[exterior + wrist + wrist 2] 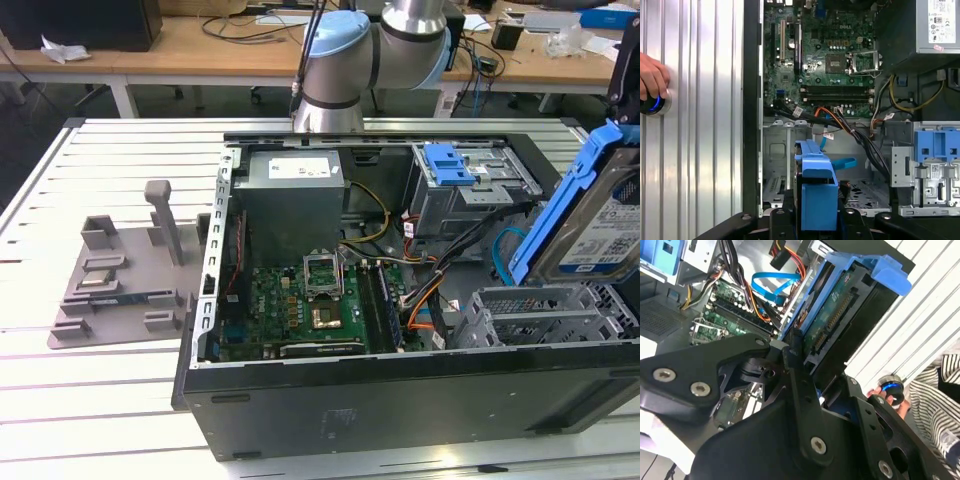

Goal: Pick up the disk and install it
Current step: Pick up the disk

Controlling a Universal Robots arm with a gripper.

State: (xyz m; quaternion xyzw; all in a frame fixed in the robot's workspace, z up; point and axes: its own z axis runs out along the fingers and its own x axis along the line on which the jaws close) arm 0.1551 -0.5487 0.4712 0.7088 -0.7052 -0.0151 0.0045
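The robot arm's hand [817,222] is gripping the disk [600,225] by its blue carrier. It is holding the disk tilted in the air over the open computer case [400,405] on the counter [100,400], at the exterior view's right. The pickup is looking complete, but installation is not: the disk is hanging above the grey drive bay [540,315], not yet seated in it.

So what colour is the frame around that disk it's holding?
Bright blue. The frame around the disk shows best in the second wrist view.
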